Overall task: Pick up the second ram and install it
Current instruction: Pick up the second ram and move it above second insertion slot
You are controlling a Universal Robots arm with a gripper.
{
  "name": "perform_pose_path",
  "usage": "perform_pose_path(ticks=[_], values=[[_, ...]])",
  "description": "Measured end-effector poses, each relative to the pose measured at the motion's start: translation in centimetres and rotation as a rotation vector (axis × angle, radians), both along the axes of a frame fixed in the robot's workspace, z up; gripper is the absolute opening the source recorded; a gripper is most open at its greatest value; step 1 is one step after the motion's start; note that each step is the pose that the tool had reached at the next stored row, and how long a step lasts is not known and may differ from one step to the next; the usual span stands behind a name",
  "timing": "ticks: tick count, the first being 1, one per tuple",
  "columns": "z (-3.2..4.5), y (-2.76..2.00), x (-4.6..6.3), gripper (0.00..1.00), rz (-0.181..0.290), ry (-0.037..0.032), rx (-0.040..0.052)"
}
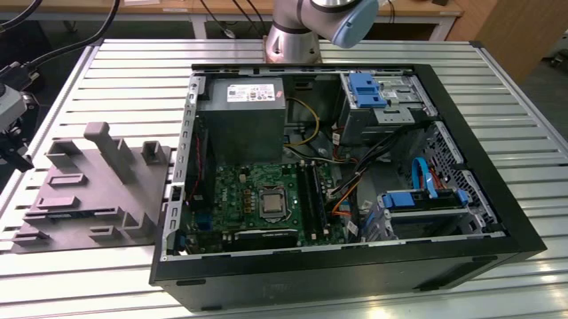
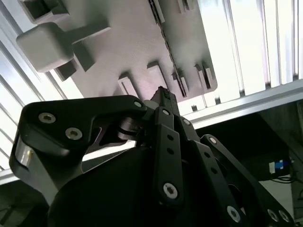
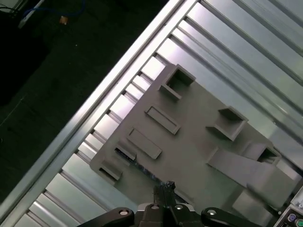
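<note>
The second ram [image 1: 76, 214] is a thin dark strip standing on edge in a slot of the grey holder block [image 1: 89, 193], on the table at the exterior view's left of the computer case. In the first wrist view the ram [image 3: 137, 164] runs along the holder block [image 3: 189, 142] near its edge. My gripper [image 3: 165, 187] hovers above that block close to one end of the ram, its fingers together with nothing between them. The second wrist view shows the gripper [image 2: 163, 93] tips over the same block [image 2: 132, 47].
The open black computer case [image 1: 497, 219] lies on the slatted metal table [image 1: 133, 73], with the motherboard [image 1: 266, 193], the grey power-supply box [image 1: 241, 119] and blue drive brackets [image 1: 368, 90] inside. The table's edge [image 3: 94, 101] runs close to the holder block. Black equipment hangs at the exterior view's left edge [image 1: 10, 126].
</note>
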State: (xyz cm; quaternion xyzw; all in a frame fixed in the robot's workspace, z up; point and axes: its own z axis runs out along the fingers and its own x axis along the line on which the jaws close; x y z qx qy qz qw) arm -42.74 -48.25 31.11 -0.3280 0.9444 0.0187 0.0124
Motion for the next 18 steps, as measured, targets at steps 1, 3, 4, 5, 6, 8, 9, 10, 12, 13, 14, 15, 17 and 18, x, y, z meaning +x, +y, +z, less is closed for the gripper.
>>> perform_pose_path(ticks=[1,3,4,5,6,8,9,10,12,13,14,15,17,18], values=[[-0.01,0.0,0.0,0.1,0.017,0.0,0.0001],[-0.03,0.0,0.0,0.1,0.05,0.0,0.0],[-0.04,0.0,0.0,0.1,0.068,0.0,0.0],[-0.05,0.0,-0.01,0.1,0.083,0.0,0.0],[-0.06,0.0,-0.01,0.1,0.099,0.0,0.0],[-0.1,0.0,-0.01,0.1,0.135,0.0,0.0],[-0.11,0.0,-0.01,0.1,0.153,0.0,-0.0001],[-0.13,0.0,-0.01,0.1,0.17,0.0,0.0],[-0.17,0.0,-0.01,0.1,0.208,0.0,0.0],[-0.19,0.0,-0.01,0.1,0.226,0.0,0.0],[-0.21,0.0,-0.01,0.1,0.244,0.0,0.0],[-0.24,0.0,-0.01,0.1,0.262,0.0,0.0],[-0.28,0.0,-0.01,0.1,0.298,0.0,0.0],[-0.31,0.0,-0.01,0.1,0.316,-0.0001,0.0]])
